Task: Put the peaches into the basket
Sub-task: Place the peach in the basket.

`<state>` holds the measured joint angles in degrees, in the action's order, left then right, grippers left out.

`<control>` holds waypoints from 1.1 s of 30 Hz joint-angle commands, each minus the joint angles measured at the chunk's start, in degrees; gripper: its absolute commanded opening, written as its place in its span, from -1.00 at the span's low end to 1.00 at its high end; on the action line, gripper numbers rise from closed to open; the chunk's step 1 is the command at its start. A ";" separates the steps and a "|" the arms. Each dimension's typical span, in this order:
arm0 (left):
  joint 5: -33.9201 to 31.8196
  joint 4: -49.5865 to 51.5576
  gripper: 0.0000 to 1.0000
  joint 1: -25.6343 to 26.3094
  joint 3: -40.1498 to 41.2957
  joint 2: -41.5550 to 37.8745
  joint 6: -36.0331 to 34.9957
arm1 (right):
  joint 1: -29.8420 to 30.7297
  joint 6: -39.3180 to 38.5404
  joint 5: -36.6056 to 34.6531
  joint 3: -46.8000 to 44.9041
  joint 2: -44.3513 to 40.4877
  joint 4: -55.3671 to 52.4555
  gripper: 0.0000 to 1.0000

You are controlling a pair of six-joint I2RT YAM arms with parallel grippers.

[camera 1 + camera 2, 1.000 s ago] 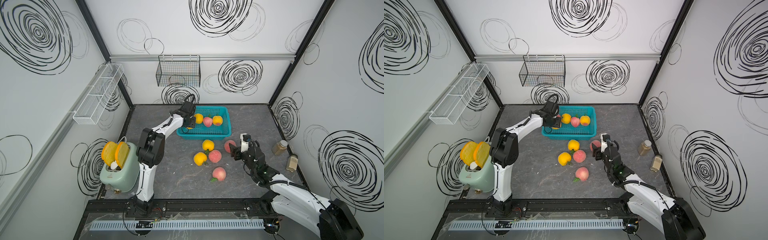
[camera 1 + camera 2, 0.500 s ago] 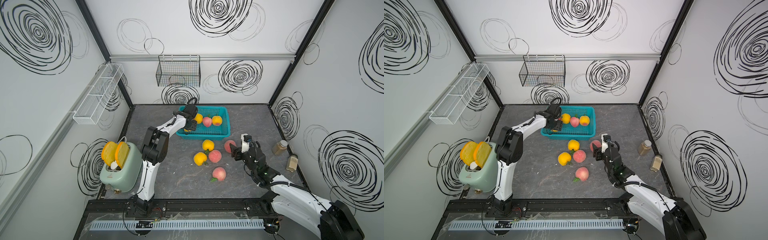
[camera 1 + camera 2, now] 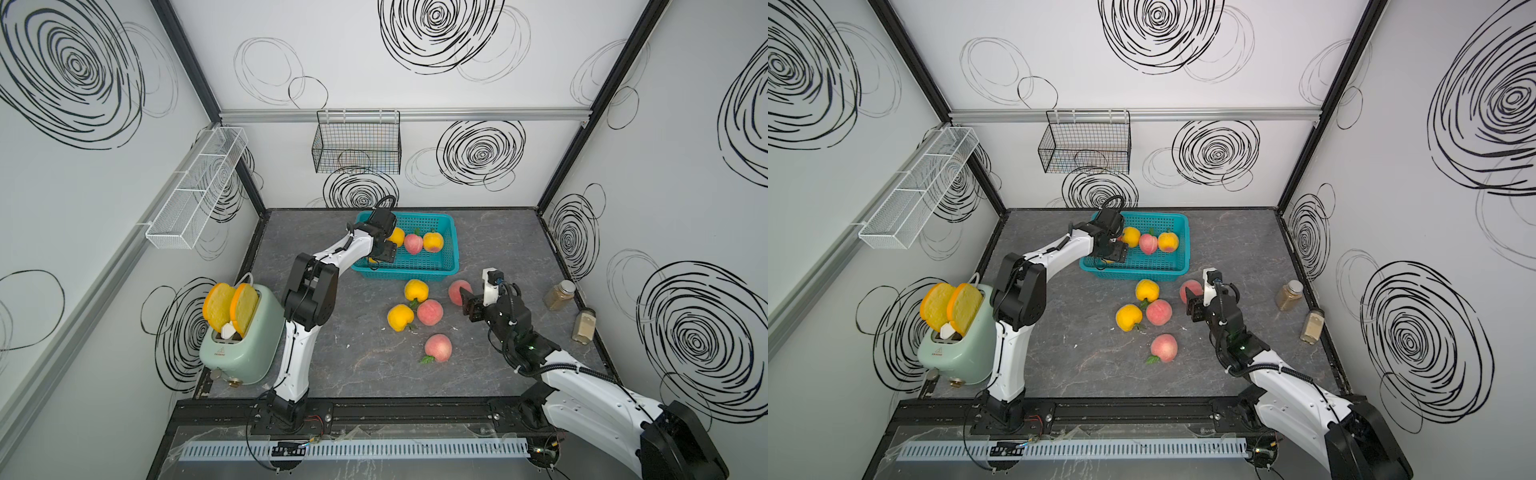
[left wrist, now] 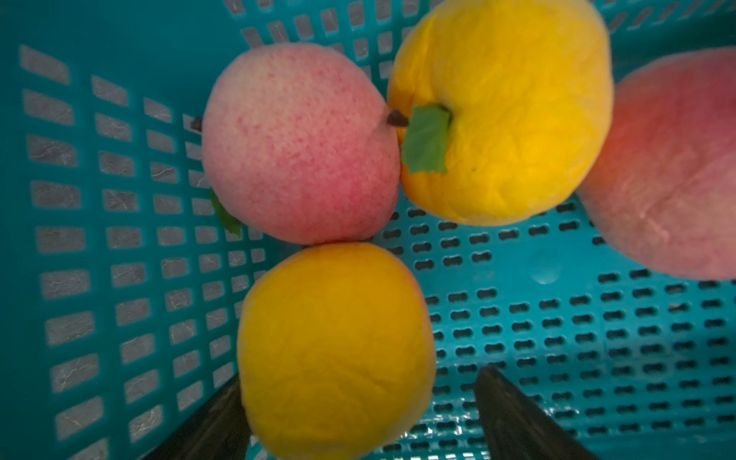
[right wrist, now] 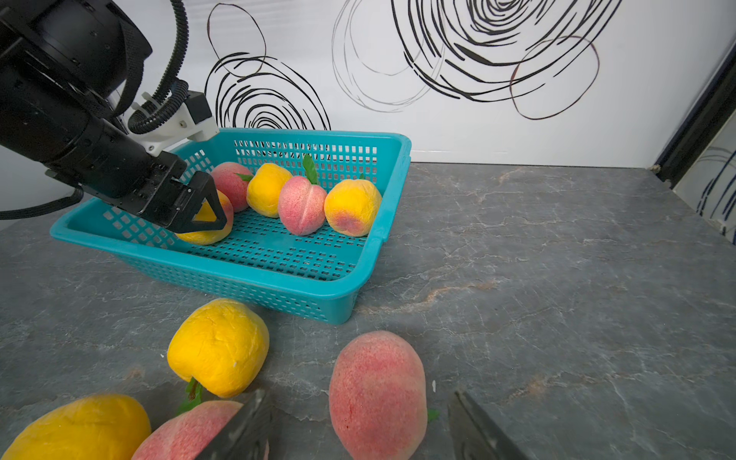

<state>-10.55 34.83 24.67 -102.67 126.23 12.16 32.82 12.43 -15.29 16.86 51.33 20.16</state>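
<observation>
The teal basket [image 3: 415, 275] [image 3: 1133, 274] stands at the back of the table with several peaches in it. My left gripper [image 3: 384, 254] [image 4: 358, 376] is open inside the basket. A yellow-orange peach [image 4: 334, 350] [image 5: 207, 229] rests on the basket floor [image 4: 597, 338] between its fingers, with a gap to one finger. Several more peaches lie on the table in front of the basket. My right gripper [image 3: 465, 297] [image 5: 358, 394] is open above the table, pointing at a pink peach [image 3: 457, 291] [image 5: 376, 394] that lies a little ahead of it.
A green toaster [image 3: 237, 332] with two yellow bread slices stands at the front left. Two jars [image 3: 559, 295] [image 3: 584, 326] stand by the right wall. A black wire basket [image 3: 357, 147] and a white rack [image 3: 195, 187] hang on the walls.
My left gripper has sunk lower into the basket and opened, letting go of the yellow-orange peach. The right arm has not moved.
</observation>
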 commanded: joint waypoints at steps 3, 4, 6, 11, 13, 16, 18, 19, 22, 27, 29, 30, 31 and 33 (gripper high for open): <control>-1.05 0.50 0.79 0.41 -1.65 -4.21 -0.74 | 0.15 0.28 -0.60 -0.15 -0.01 0.82 0.47; -1.06 0.46 0.79 0.39 -1.65 -4.49 -0.88 | 0.15 0.23 -0.55 -0.10 -0.01 0.77 0.47; -1.15 0.66 0.79 0.47 -1.73 -4.92 -1.08 | 0.19 0.23 -0.47 -0.02 -0.02 0.76 0.47; -1.10 0.80 0.79 0.48 -1.83 -6.04 -1.30 | 0.18 0.26 -0.52 -0.01 0.00 0.75 0.47; -1.17 0.86 0.79 0.47 -1.87 -6.39 -1.36 | 0.21 0.30 -0.45 -0.07 -0.04 0.76 0.47; -1.19 0.85 0.79 0.57 -1.66 -6.85 -1.42 | 0.15 0.27 -0.40 -0.07 0.08 0.77 0.47; -1.04 0.79 0.79 0.69 -1.57 -7.13 -1.40 | 0.16 0.37 -0.42 -0.04 0.10 0.75 0.47; -0.82 0.90 0.79 0.72 -1.65 -7.27 -1.43 | 0.17 0.35 -0.47 -0.07 0.17 0.84 0.47; -0.64 1.03 0.78 0.94 -1.74 -7.82 -1.42 | 0.18 0.40 -0.45 -0.03 0.35 0.90 0.47; 0.52 0.99 0.79 1.42 -0.95 -9.65 -0.96 | -0.03 0.52 -0.79 -0.14 0.92 1.08 0.52; 1.86 -0.25 0.79 2.32 1.55 -11.35 -0.90 | -0.42 1.42 -1.61 -0.47 1.43 1.72 0.56; 1.90 -0.81 0.79 2.82 2.81 -12.27 -0.91 | -0.76 1.77 -1.51 -0.59 1.62 1.95 0.57; 2.05 -1.53 0.79 3.26 4.40 -13.28 -0.77 | -1.13 1.98 -1.10 -0.63 1.86 2.14 0.57; 3.32 -2.45 0.79 3.68 6.88 -15.03 -0.35 | -1.86 2.48 -0.16 -0.79 2.31 2.42 0.57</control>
<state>-9.06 34.52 27.22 -98.19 114.91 11.40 31.86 13.65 -15.49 16.82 53.06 20.38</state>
